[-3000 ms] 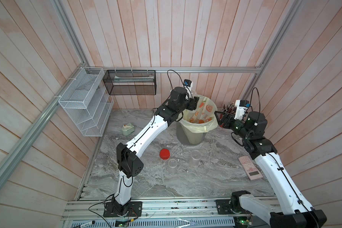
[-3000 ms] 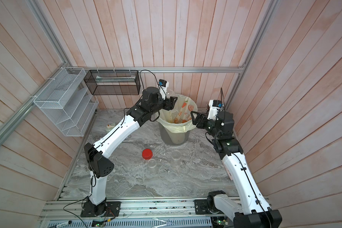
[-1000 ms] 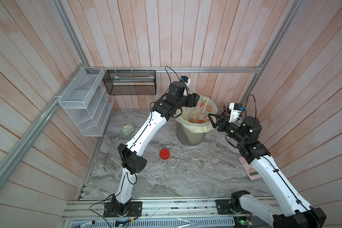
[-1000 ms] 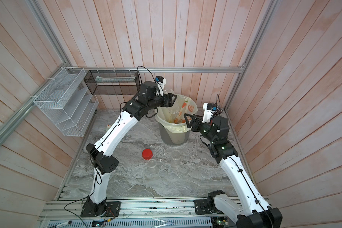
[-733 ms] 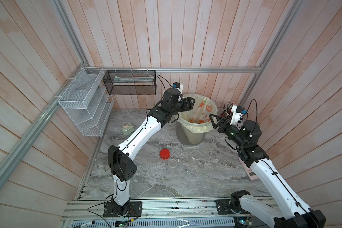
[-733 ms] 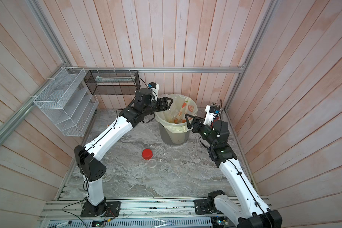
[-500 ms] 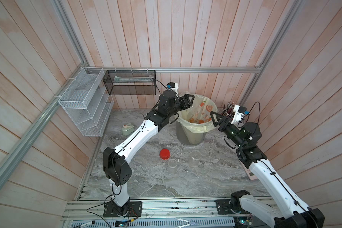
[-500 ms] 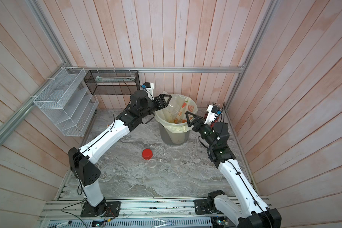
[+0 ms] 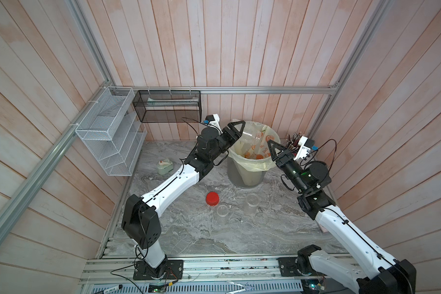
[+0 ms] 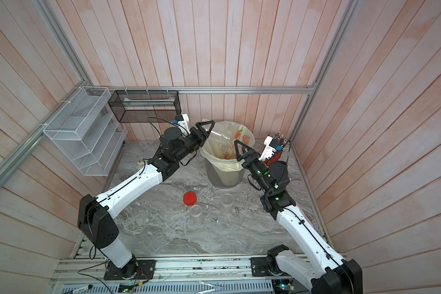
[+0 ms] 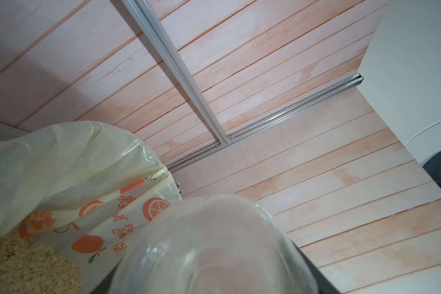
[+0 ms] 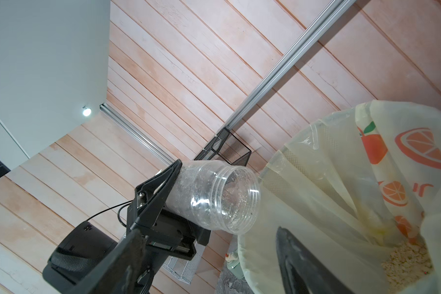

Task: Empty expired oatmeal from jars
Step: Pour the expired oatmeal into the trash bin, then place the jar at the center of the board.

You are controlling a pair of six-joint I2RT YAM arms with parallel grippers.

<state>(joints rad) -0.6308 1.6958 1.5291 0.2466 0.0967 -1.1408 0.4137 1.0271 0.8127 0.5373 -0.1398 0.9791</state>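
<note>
Clear jar [image 9: 253, 136] in left gripper [image 9: 239, 134] (tilted) over lined bin [image 9: 245, 176]

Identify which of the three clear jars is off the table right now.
The jar gripped by the left end effector, tipped with its open mouth toward the bin. The other two jars stand upright on the table by the red lid.

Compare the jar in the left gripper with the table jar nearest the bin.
Held jar lies tilted, mouth toward the bin, in the air; table jar stands upright on the tabletop. Held jar is clamped in the left gripper; table jar is untouched. Both clear, lidless, apparently emptied.
</note>
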